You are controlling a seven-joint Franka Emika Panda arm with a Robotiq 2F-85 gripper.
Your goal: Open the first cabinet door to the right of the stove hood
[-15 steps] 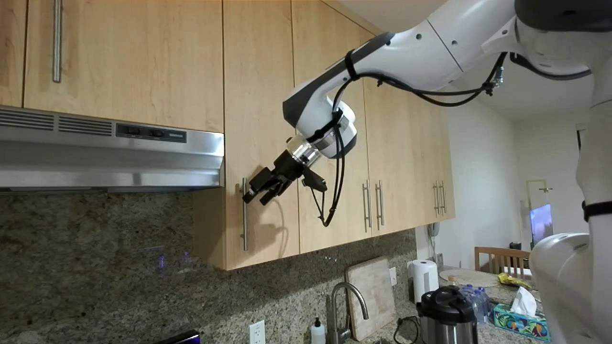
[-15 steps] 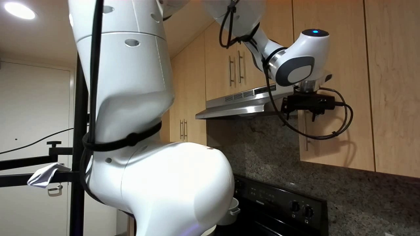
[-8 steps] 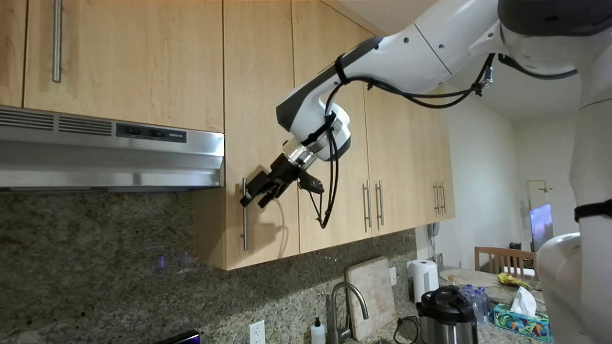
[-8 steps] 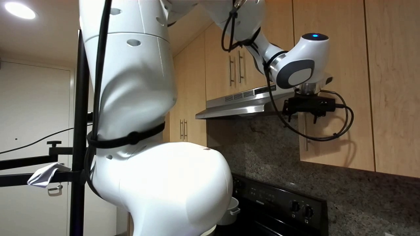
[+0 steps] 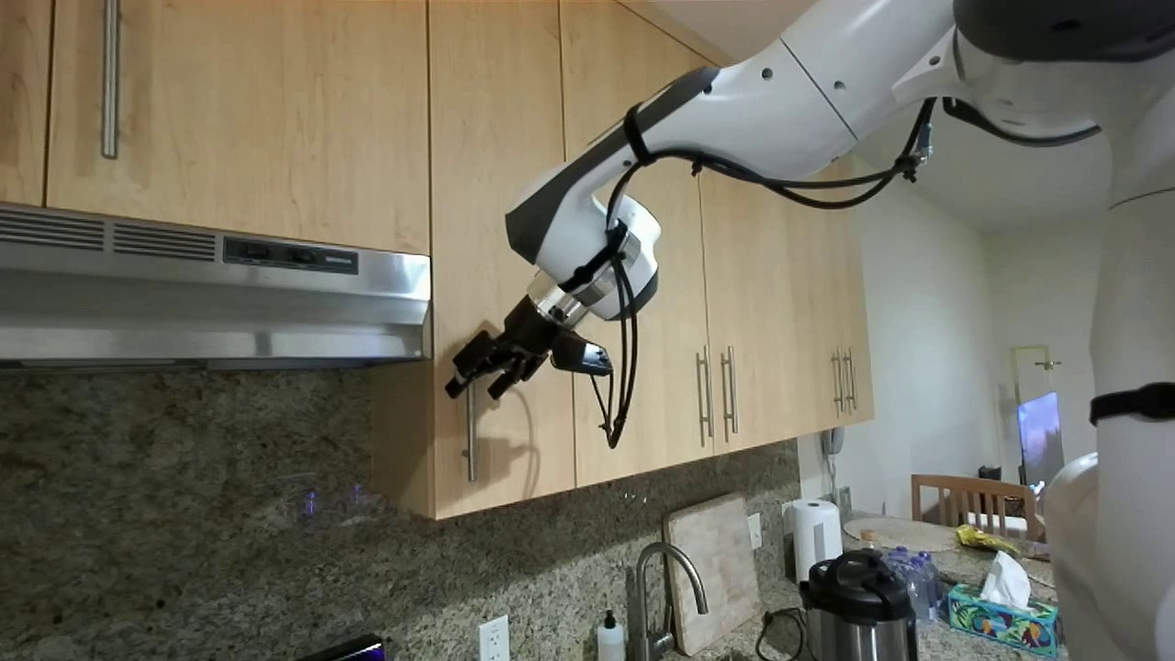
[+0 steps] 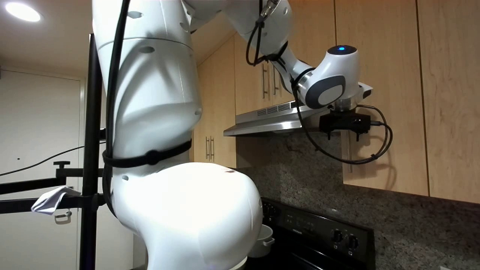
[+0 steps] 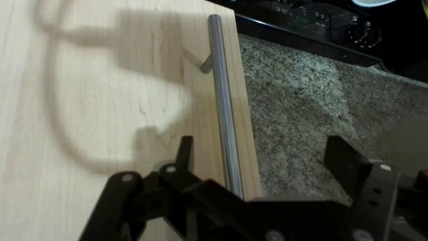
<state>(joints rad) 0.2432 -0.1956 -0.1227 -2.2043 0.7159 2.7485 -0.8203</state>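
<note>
In an exterior view the first cabinet door point(image 5: 496, 184), tall, narrow and of honey-coloured wood, is seen closed, just to the right of the stove hood point(image 5: 211, 294). Its slim vertical bar handle point(image 7: 224, 110) is mounted near the lower left edge. The gripper point(image 7: 260, 150) is held at that handle with its two fingers spread well apart. In the wrist view the bar is framed between the fingers, nearer to one than to the other; whether it is touched by either cannot be told. Its upper part is hidden behind the gripper, while its lower end is left in view.

Part of the door is covered by the robot arm point(image 5: 780, 110) and by a loop of black cable point(image 6: 352, 162), whose shadow is cast on the wood. The adjoining tall door point(image 5: 670, 395) is partly covered by the same arm. Above the hood a shorter door point(image 5: 266, 119) is fitted. Against the granite backsplash point(image 5: 184, 514) a cutting board point(image 5: 721, 560) is leaned, near a faucet point(image 5: 645, 588) and a pump bottle point(image 5: 610, 641). Farther right, a paper towel roll point(image 5: 817, 542), a pressure cooker point(image 5: 858, 597) and a tissue box point(image 5: 1001, 622) are set out. In an exterior view a light-coloured pot point(image 6: 262, 242) at a black stove point(image 6: 318, 227) is partly hidden by the arm
</note>
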